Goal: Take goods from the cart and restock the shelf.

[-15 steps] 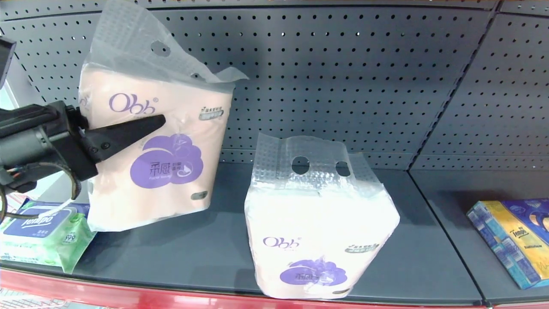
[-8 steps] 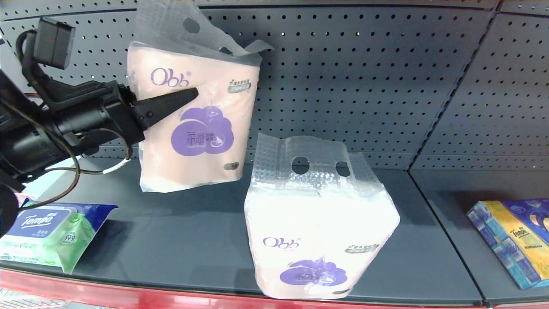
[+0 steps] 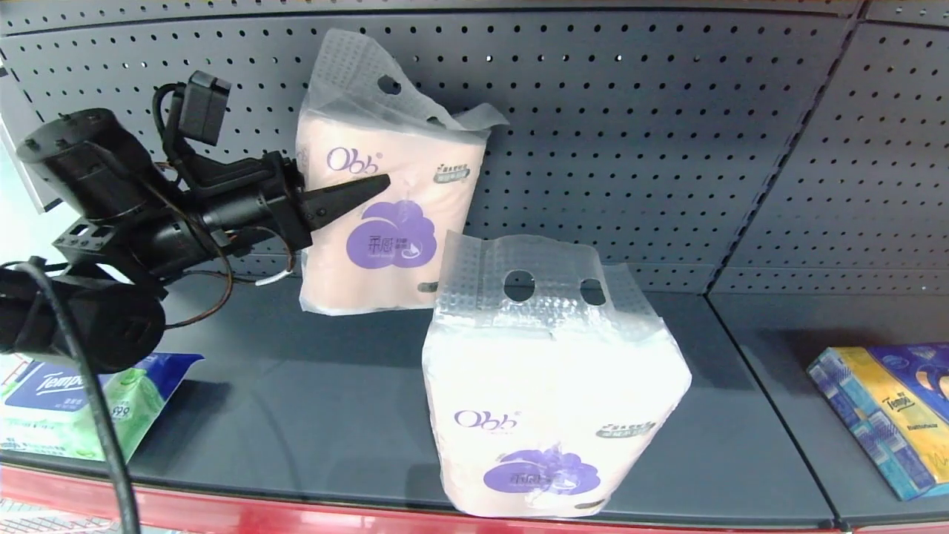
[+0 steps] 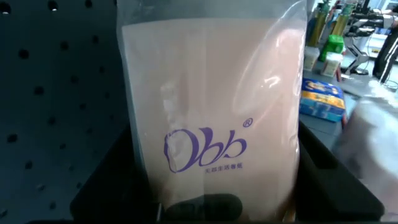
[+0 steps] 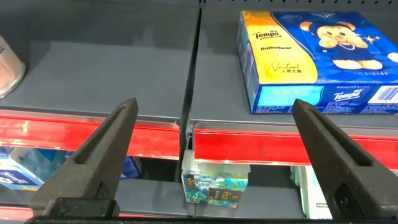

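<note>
Held tissue pack (image 3: 385, 222): upright, handle flap up, at the rear of the shelf (image 3: 311, 415), close to the pegboard back panel (image 3: 630, 111). I cannot tell whether its lower edge touches the shelf.
Left gripper (image 3: 371, 187): fingers clamped on this pack from its left side, one finger (image 3: 345, 199) lying across the printed front face and the other behind it. In the left wrist view the pack fills the gap between the two dark fingers.
Second tissue pack (image 3: 552, 393): stands at the shelf's front edge, right of and in front of the held one, apart from the fingers.
Right gripper (image 5: 214, 106): fingers spread wide with nothing between them, in front of the red front edge of the shelf.
Wet-wipe pack (image 3: 74, 408): lies flat at the front left corner of the shelf.
Blue-and-yellow box (image 3: 890, 415): lies in the next shelf section to the right, near its front edge.
Count: two tissue packs, one wet-wipe pack, one blue-and-yellow box.
</note>
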Controlling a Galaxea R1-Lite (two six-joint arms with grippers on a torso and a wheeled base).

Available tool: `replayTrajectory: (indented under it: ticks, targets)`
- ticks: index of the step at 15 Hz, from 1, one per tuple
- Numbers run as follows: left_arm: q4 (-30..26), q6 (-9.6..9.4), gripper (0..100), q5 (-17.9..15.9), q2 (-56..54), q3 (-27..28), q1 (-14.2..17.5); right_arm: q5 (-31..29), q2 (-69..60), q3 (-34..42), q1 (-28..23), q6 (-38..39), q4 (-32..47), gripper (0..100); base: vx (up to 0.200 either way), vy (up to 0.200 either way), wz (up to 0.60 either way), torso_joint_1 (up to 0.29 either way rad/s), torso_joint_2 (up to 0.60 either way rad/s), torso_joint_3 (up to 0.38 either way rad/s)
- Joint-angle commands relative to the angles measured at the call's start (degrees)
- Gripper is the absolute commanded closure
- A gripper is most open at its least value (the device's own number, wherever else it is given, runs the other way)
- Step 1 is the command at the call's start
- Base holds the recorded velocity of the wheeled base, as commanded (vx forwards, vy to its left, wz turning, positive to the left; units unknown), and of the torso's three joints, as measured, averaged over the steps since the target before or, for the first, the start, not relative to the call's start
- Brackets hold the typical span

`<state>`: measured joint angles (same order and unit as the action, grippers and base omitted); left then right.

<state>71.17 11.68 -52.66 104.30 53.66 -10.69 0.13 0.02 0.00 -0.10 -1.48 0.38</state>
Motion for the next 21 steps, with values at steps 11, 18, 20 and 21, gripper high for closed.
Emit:
replayTrajectory:
  ticks: [11, 18, 20, 21]
  targets:
    - [7.8, 0.1, 100, -4.5, 11.4, 3.6, -2.1, 0.0, 0.0, 0.0, 0.0, 0.0, 0.1, 0, 0.0, 0.0, 0.0, 0.0, 0.0, 0.0]
    - [9.5, -0.25, 100, -4.9, 14.8, 3.6, -4.7, 0.0, 0.0, 0.0, 0.0, 0.0, 0.0, 0, 0.0, 0.0, 0.0, 0.0, 0.0, 0.0]
    - [9.5, -0.25, 100, -4.9, 15.1, 3.6, -5.2, 0.0, 0.0, 0.0, 0.0, 0.0, 0.1, 0, 0.0, 0.0, 0.0, 0.0, 0.0, 0.0]
    - [9.5, -0.25, 100, -4.9, 15.4, 3.6, -5.4, 0.0, 0.0, 0.0, 0.0, 0.0, 0.0, 0, 0.0, 0.0, 0.0, 0.0, 0.0, 0.0]
